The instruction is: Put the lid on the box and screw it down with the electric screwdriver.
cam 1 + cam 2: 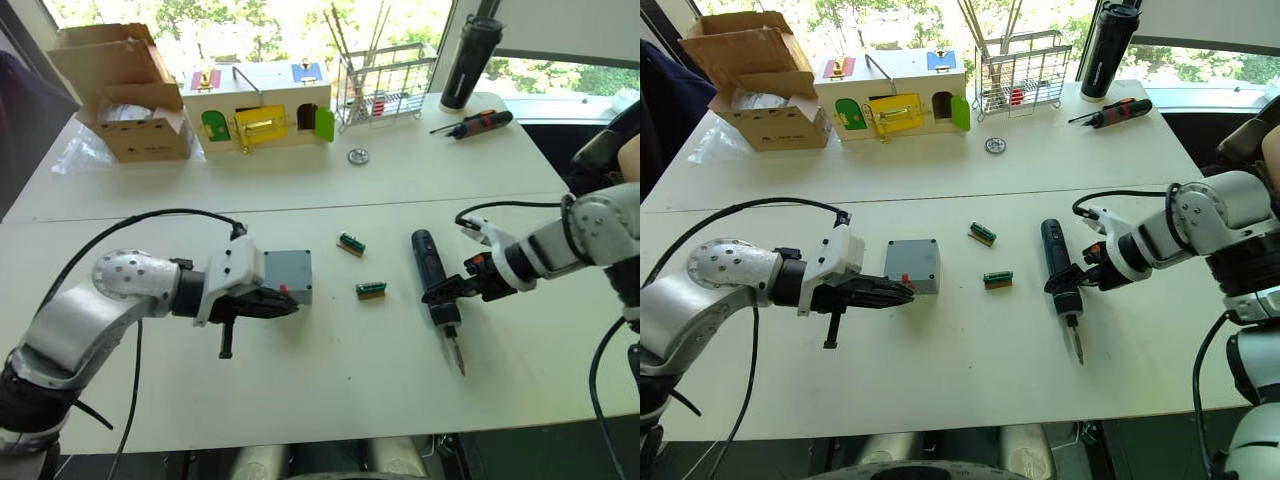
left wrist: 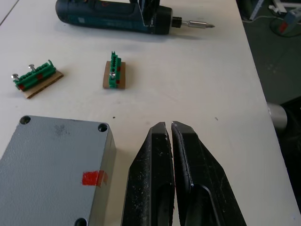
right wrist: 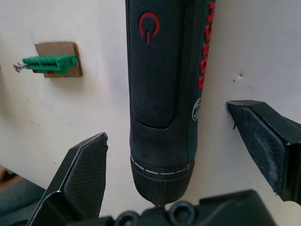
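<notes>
Nearest you on the white table (image 1: 330, 400), the thin metal bit of the thick black cylindrical electric screwdriver (image 1: 434, 275) points toward the near edge. Its long axis runs near-to-far, slightly slanted, in the right half of the table. Your right gripper (image 1: 452, 289) sits astride the tool's lower body, just above the chuck, with 1 black finger on each side and the jaws spread wide, not yet closed on it. That straddle across the long axis is what the coming grasp turns on; judged from here, the right arm is the one for it.

Across in the left half, your left gripper (image 2: 170, 155) has its 2 fingers pressed together, holding nothing. It hovers by the near side of the small grey square plastic box (image 1: 286, 274) with the red mark. The flat grey lid (image 2: 51, 165) seems already seated on top, its corner screw holes showing.

Between box and tool lie 2 small green terminal blocks (image 1: 351, 243) on card pieces. Toward the far edge stand a cardboard carton (image 1: 125, 90) and a wooden box with coloured doors (image 1: 258, 103).
</notes>
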{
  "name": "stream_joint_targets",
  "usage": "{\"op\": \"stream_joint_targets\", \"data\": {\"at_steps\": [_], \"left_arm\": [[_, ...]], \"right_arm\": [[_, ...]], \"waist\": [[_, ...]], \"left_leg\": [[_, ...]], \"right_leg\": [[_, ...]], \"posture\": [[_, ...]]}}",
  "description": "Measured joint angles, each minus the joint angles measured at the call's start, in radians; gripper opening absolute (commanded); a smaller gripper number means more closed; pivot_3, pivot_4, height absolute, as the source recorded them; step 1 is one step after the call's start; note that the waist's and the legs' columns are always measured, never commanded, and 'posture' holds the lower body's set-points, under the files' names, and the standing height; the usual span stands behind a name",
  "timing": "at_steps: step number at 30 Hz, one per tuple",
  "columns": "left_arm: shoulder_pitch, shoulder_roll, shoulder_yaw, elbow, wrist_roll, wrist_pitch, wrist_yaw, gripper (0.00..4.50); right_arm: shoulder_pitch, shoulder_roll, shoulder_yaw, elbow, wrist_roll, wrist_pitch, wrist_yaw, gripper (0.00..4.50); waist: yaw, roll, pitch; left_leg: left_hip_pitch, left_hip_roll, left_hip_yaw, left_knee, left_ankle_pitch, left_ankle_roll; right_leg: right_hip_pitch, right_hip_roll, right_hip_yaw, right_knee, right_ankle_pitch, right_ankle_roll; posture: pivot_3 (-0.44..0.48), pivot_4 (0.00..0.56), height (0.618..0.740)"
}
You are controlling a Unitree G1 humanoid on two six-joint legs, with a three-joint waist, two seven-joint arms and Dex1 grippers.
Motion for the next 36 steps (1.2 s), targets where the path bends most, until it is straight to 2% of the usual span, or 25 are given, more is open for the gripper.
{"op": "stream_joint_targets", "data": {"at_steps": [3, 4, 6, 9, 12, 19, 24, 28, 30, 32, 34, 36], "left_arm": [[0.001, -0.025, -0.004, 0.0, 0.004, -0.001, 0.023, 0.14], [0.001, -0.036, -0.008, 0.0, 0.006, -0.001, 0.03, 0.14], [0.001, -0.055, -0.025, 0.0, 0.014, -0.002, 0.05, 0.14], [0.037, -0.075, -0.038, -0.02, 0.026, -0.003, 0.083, 0.14], [0.066, -0.077, -0.039, -0.028, 0.032, -0.004, 0.099, 0.14], [0.071, -0.093, -0.039, -0.033, 0.05, -0.013, 0.131, 0.14], [0.065, -0.092, -0.038, -0.008, 0.068, -0.029, 0.125, 0.14], [0.059, -0.086, -0.025, 0.037, 0.068, -0.032, 0.111, 0.14], [0.057, -0.087, 0.001, 0.087, 0.059, -0.034, 0.098, 0.14], [0.045, -0.088, 0.03, 0.127, 0.039, -0.032, 0.087, 0.14], [0.023, -0.096, 0.082, 0.168, 0.003, -0.026, 0.079, 0.14], [0.011, -0.098, 0.119, 0.2, -0.031, -0.014, 0.066, 0.14]], "right_arm": [[-0.018, 0.008, 0.057, -0.045, -0.011, 0.0, -0.031, 4.47], [-0.019, 0.009, 0.073, -0.062, -0.021, 0.0, -0.037, 4.28], [-0.008, -0.001, 0.104, -0.116, -0.048, -0.004, -0.043, 3.84], [0.044, -0.076, 0.147, -0.267, -0.089, -0.029, -0.037, 2.77], [0.084, -0.115, 0.157, -0.337, -0.124, -0.032, -0.034, 1.86], [0.16, -0.069, 0.127, -0.317, -0.27, -0.03, 0.019, 1.85], [0.114, -0.036, 0.142, -0.217, -0.344, -0.023, 0.118, 1.85], [0.035, 0.006, 0.158, -0.071, -0.389, -0.033, 0.213, 1.85], [-0.036, 0.067, 0.099, 0.079, -0.413, -0.038, 0.233, 1.85], [-0.091, 0.088, -0.007, 0.147, -0.426, -0.034, 0.23, 1.85], [-0.143, 0.093, -0.145, 0.155, -0.422, -0.02, 0.218, 1.85], [-0.154, 0.09, -0.294, 0.094, -0.425, -0.005, 0.184, 1.85]], "waist": [[0.0, -0.003, -0.002], [0.0, -0.005, -0.003], [0.002, -0.009, -0.005], [0.017, -0.009, -0.006], [0.033, -0.011, -0.007], [0.056, -0.03, -0.021], [0.054, -0.03, -0.021], [0.048, -0.029, -0.02], [0.032, -0.018, -0.012], [0.026, -0.001, -0.002], [0.026, 0.002, 0.0], [0.024, 0.002, 0.0]], "left_leg": [[0.002, 0.0, -0.001, 0.0, 0.0, 0.001], [0.002, 0.0, -0.001, 0.0, 0.0, 0.001], [0.003, 0.0, -0.002, 0.0, 0.0, 0.001], [0.003, -0.001, -0.004, 0.0, -0.001, 0.001], [0.003, -0.001, -0.004, 0.001, -0.001, 0.001], [0.011, -0.001, -0.009, 0.0, -0.003, 0.003], [0.017, -0.002, -0.008, -0.001, -0.005, 0.006], [0.017, -0.001, -0.006, -0.001, -0.005, 0.007], [0.016, -0.001, -0.004, -0.001, -0.005, 0.007], [0.002, -0.002, -0.001, 0.0, -0.004, 0.006], [-0.018, -0.001, 0.001, 0.001, 0.003, -0.004], [-0.02, 0.0, -0.001, 0.001, 0.004, -0.006]], "right_leg": [[0.002, 0.0, 0.0, 0.0, 0.0, 0.0], [0.002, 0.0, -0.001, 0.0, 0.0, 0.0], [0.005, 0.0, -0.002, -0.001, 0.0, 0.0], [0.004, -0.001, -0.003, -0.003, 0.0, 0.0], [0.005, -0.001, -0.004, -0.006, 0.0, 0.0], [0.019, 0.0, -0.008, -0.018, 0.002, -0.005], [0.028, 0.001, -0.006, -0.03, 0.004, -0.013], [0.027, 0.001, -0.004, -0.031, 0.006, -0.01], [0.025, 0.001, -0.002, -0.031, 0.008, -0.007], [0.012, 0.0, 0.0, -0.024, 0.011, -0.002], [-0.015, -0.001, -0.002, -0.009, 0.011, 0.0], [-0.025, -0.001, -0.008, 0.002, 0.011, 0.0]], "posture": [[0.0, 0.15, 0.74], [0.0, 0.15, 0.74], [0.0, 0.15, 0.74], [0.0, 0.15, 0.74], [0.0, 0.15, 0.74], [0.0, 0.15, 0.74], [0.0, 0.15, 0.74], [0.0, 0.15, 0.74], [0.0, 0.15, 0.74], [0.0, 0.15, 0.74], [0.0, 0.15, 0.74], [0.0, 0.15, 0.74]]}}
